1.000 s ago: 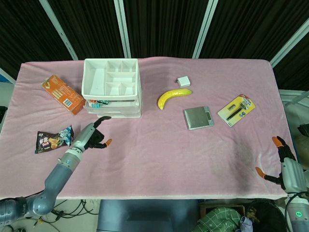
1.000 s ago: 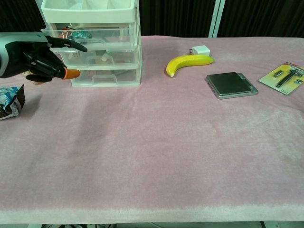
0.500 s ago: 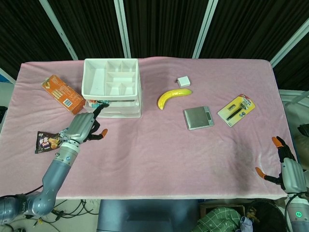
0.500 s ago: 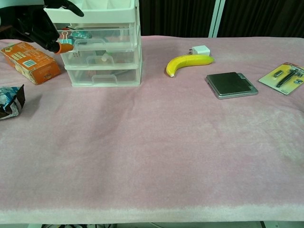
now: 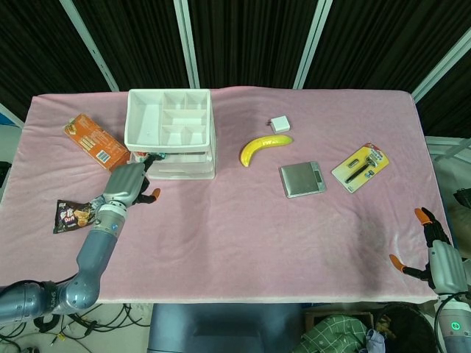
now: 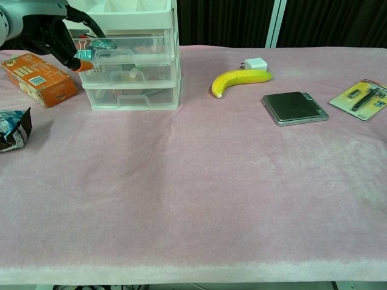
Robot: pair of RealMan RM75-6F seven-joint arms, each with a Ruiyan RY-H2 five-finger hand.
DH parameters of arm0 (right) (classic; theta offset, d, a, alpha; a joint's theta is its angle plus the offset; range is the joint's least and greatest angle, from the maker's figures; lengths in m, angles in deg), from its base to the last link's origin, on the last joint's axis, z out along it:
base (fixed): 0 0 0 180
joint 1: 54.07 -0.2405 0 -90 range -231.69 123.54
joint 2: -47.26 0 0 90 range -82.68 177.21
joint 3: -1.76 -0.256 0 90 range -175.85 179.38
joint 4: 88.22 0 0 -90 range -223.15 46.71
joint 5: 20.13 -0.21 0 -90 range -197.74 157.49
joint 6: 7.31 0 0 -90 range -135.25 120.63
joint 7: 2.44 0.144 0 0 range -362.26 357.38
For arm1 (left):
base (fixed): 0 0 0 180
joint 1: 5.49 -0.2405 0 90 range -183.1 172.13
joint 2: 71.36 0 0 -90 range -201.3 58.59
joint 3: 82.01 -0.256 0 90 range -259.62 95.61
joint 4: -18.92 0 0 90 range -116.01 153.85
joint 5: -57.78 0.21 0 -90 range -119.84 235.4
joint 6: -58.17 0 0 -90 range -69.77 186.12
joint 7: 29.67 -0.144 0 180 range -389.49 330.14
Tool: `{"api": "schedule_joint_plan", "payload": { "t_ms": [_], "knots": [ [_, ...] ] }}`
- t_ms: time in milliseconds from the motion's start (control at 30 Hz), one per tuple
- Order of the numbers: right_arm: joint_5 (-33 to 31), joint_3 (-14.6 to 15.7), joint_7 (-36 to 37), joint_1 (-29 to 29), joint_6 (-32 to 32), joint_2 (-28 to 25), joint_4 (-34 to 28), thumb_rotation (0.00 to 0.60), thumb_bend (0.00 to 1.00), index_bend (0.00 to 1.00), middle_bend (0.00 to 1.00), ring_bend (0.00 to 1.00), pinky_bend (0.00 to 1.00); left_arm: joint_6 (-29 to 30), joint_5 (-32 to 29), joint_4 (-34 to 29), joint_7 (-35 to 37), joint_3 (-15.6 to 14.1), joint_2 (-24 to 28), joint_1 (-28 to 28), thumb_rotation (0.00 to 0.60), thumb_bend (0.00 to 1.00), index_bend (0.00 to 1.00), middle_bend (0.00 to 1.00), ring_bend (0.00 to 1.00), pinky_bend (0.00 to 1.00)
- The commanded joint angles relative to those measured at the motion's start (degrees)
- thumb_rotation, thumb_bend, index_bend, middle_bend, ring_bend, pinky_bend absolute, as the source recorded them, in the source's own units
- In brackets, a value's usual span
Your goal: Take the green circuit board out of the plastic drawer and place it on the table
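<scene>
I log a translucent glossy plastic drawer unit (image 6: 132, 66), a matt pink cloth table cover (image 6: 199, 199), a brushed metal scale (image 6: 294, 107), and a glossy cardboard orange box (image 6: 39, 78).

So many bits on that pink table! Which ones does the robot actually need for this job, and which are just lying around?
Needed: plastic drawer unit; left robot hand reaching at its top drawer.

Lying about: banana, scale, orange box, snack bag, white charger, packaged tool.

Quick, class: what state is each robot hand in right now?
Left hand: fingers reaching into the top drawer; grip cannot be told.
Right hand: open, holding nothing.
</scene>
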Motion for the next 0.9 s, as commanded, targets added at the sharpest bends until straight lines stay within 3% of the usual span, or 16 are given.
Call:
{"api": "schedule_joint_plan", "payload": {
  "t_ms": [33, 233, 900],
  "knots": [
    [0.0, 0.0, -0.02, 0.01, -0.01, -0.01, 0.02, 0.6, 0.12, 0.0, 0.0, 0.0, 0.12, 0.25, -1.3, 0.46, -0.89, -0.1, -0.55, 0.87, 0.6, 0.36, 0.27, 1.0, 0.98, 0.98],
    [0.0, 0.01, 0.07, -0.01, 0.07, -0.02, 0.02, 0.6, 0.12, 0.0, 0.0, 0.0, 0.12, 0.82, -2.14, -0.87, -0.62, -0.04, -0.18, 1.1, 0.6, 0.36, 0.34, 1.0, 0.98, 0.98],
    [0.27, 0.11, 0.0, 0.1, -0.17, -0.03, -0.22, 0.6, 0.12, 0.0, 0.0, 0.0, 0.12, -0.74, 1.99, -9.32, 3.47, -2.98, 6.02, -1.89, 0.6, 0.36, 0.36, 1.0, 0.99, 0.99]
  ]
}}
